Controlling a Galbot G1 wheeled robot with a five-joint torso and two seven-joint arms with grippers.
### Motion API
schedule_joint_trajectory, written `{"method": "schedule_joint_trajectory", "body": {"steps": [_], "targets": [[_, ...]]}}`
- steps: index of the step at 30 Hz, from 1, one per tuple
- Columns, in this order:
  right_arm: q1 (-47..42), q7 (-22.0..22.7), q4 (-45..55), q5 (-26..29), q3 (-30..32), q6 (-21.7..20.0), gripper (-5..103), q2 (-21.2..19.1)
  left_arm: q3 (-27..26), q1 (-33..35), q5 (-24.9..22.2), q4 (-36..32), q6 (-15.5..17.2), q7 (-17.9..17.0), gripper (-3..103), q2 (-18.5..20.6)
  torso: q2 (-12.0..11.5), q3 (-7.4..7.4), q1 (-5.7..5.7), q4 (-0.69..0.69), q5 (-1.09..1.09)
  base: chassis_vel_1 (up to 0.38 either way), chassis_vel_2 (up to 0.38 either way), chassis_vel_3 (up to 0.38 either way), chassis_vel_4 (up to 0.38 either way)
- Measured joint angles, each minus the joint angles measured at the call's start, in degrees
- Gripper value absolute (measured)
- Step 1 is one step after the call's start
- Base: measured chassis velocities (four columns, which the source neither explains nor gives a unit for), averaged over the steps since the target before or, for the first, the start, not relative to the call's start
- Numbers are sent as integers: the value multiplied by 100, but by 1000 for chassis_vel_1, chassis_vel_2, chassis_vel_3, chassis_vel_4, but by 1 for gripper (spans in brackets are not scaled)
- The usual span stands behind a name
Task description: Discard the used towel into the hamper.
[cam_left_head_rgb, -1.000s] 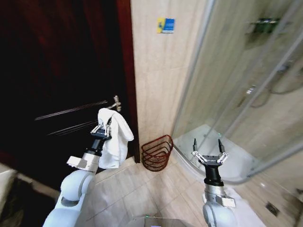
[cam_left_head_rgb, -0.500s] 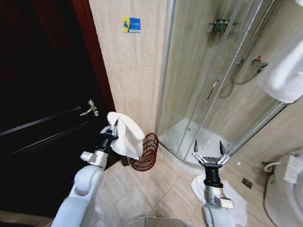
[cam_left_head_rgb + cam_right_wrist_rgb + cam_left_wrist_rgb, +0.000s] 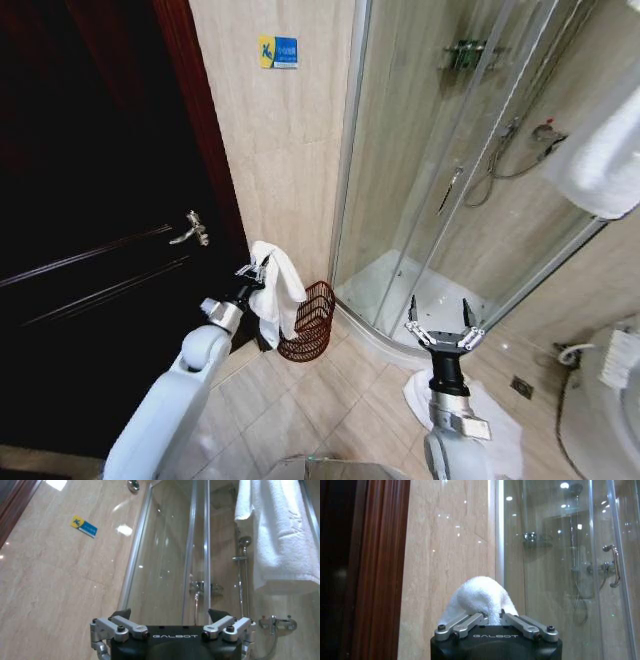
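Two grippers show in the head view: the right gripper (image 3: 440, 322), lower right of centre, has its fingers spread around nothing. Farther off, at centre-left, the left gripper (image 3: 255, 273) pinches the white towel (image 3: 279, 285), which hangs just beside the hamper (image 3: 309, 321) standing on the floor against the tiled wall (image 3: 285, 170).

You have a beige tiled floor (image 3: 300, 405) ahead of you. On it stands the small round reddish-brown open-weave wire hamper (image 3: 308, 322), in the corner between the tan wall and the shower's raised white base (image 3: 440, 305). A crumpled white cloth (image 3: 500, 420) lies on the tiles near the shower.
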Motion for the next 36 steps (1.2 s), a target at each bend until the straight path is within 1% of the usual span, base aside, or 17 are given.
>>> {"method": "schedule_joint_trajectory", "body": {"steps": [8,13,17,18,22,24,26,27,28,29,31,32,34,36], "targets": [[16,-23,-4,-47,-66,76,100,7,138,-139,-75,246,1,-25,2,51,0,0,-1,1,0,0,0,0,0],[16,-27,-24,-21,-66,107,100,7,220,-219,-166,280,3,-29,2,165,0,0,-1,1,-1,-56,65,63,-58],[6,-26,-45,12,-60,136,100,6,399,-420,-268,352,29,-20,2,310,0,0,0,1,0,-89,91,79,-89],[6,-23,-75,12,-58,188,100,5,498,-490,-298,388,36,-20,2,368,0,-1,-1,1,0,-95,101,103,-122],[16,-23,-134,-18,-55,299,100,5,589,-516,-315,410,29,29,2,435,0,0,0,0,0,-118,112,111,-142],[14,-25,-155,-48,-79,347,100,4,614,-476,-410,391,-14,246,2,494,0,0,3,-3,0,-118,80,97,-110],[13,-56,-211,-100,-129,411,100,2,658,-408,-603,322,-76,519,2,572,-1,1,6,2,1,-86,86,53,-60],[13,-56,-211,-100,-129,411,100,2,658,-408,-603,322,-76,519,2,572,-1,1,6,2,1,-59,86,32,-21],[13,-80,-235,-124,-143,451,100,2,672,-412,-649,311,-114,635,2,585,-1,1,4,3,0,-8,60,32,4],[12,-87,-242,-129,-148,458,100,2,677,-418,-660,309,-125,678,2,587,-1,0,3,3,0,-8,60,-3,4],[-7,-94,-247,-168,-170,501,100,2,737,-458,-831,217,-144,912,2,624,0,-1,-2,1,0,0,0,0,0],[-7,-94,-247,-168,-170,501,100,2,737,-458,-831,217,-144,912,2,624,0,-1,-2,1,0,0,0,0,0],[-36,-93,-235,-189,-160,526,100,2,818,-466,-1136,30,-85,1012,2,668,1,-2,-4,0,0,0,0,0,0],[-44,-74,-257,-175,-151,581,100,2,931,-517,-1347,-38,-23,954,2,686,2,-2,-5,1,0,0,0,0,0]]}}
